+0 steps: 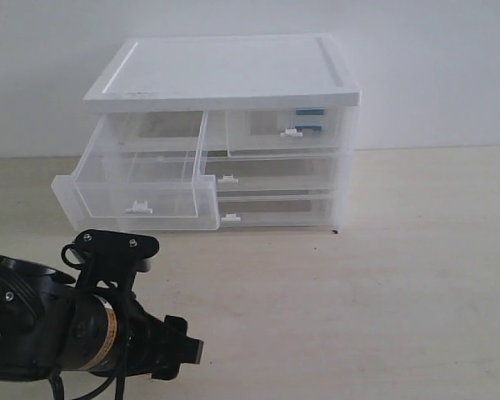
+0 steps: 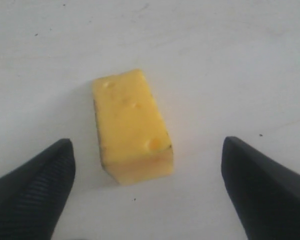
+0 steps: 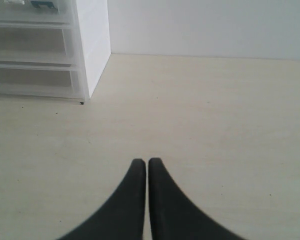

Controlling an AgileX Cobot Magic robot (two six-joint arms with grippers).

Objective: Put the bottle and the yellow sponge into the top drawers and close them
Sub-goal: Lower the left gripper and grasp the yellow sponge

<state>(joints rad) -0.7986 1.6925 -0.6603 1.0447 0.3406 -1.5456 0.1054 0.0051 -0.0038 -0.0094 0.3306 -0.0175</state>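
Although unseen from the exterior view, the yellow sponge (image 2: 132,127) lies on the table (image 2: 225,55) between the left gripper (image 2: 147,142)'s wide-spread fingers, untouched, its long axis pointing away from the wrist. The right gripper (image 3: 148,163) is closed, empty. The bottle (image 1: 310,112), a blurred blue, sits inside the shut top-right drawer (image 1: 258,132).

You've got the yellow sponge (image 2: 132,127) right under you: matt foam, a few shallow dimples, and a rough, crumbly lower edge. Your left hand (image 2: 147,145) shows dark matt fingers (image 2: 35,190) with a fine ribbed weave. Your right hand (image 3: 148,162) looks smoother, plain black with barely any shine. The table (image 1: 400,275) is pale wood-look with faint grain, matt. The cabinet (image 1: 225,67) top is opaque white plastic, smooth with a soft sheen. The top drawers (image 1: 133,187) are clear glossy plastic with small white plastic handles (image 1: 138,208). Your left arm (image 1: 33,333) wears shiny black casing.
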